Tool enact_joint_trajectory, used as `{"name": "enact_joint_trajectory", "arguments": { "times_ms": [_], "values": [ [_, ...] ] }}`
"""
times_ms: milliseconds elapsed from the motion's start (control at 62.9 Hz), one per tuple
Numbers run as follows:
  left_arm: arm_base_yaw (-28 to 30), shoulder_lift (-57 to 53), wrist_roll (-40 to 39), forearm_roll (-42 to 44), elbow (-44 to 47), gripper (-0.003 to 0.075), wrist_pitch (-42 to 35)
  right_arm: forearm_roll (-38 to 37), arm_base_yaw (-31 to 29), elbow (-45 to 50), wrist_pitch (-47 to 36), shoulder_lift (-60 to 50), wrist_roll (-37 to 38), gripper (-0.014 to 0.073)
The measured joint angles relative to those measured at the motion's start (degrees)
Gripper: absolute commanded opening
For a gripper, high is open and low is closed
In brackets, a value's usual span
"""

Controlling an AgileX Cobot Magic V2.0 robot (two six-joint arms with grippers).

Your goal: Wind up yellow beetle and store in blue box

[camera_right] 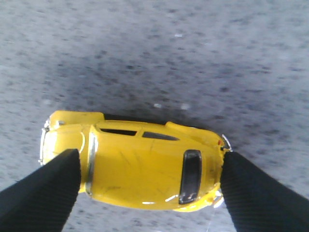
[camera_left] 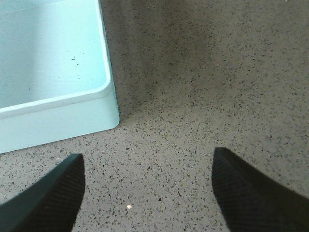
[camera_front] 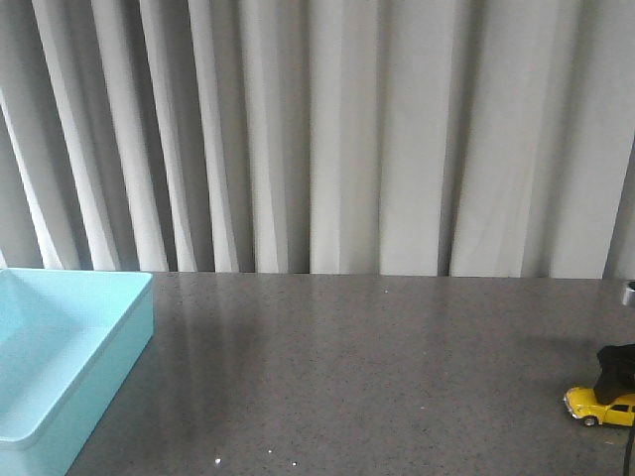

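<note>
The yellow beetle stands on its wheels on the grey table at the far right edge of the front view. My right gripper is directly over it. In the right wrist view the beetle lies lengthwise between my right gripper's spread jaws, with one fingertip over its nose and the other at its tail. The blue box sits at the left front of the table and holds nothing. My left gripper is open and empty over bare table, just off a corner of the blue box.
A pale pleated curtain hangs behind the table's far edge. The speckled grey tabletop stretches between the box and the beetle. The beetle is close to the table's right side.
</note>
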Motion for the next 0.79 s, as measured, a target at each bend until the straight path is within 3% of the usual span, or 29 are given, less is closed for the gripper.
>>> {"name": "enact_joint_trajectory", "arguments": {
  "times_ms": [461, 795],
  "values": [
    [0.0, 0.0, 0.0, 0.0, 0.0, 0.0521, 0.0, 1.2, -0.7, -3.5, 2.5, 0.1, -2.8, 0.0578],
    [0.0, 0.0, 0.0, 0.0, 0.0, 0.0521, 0.0, 5.6, 1.9, -6.6, 5.4, -14.2, -2.8, 0.0578]
  ]
}}
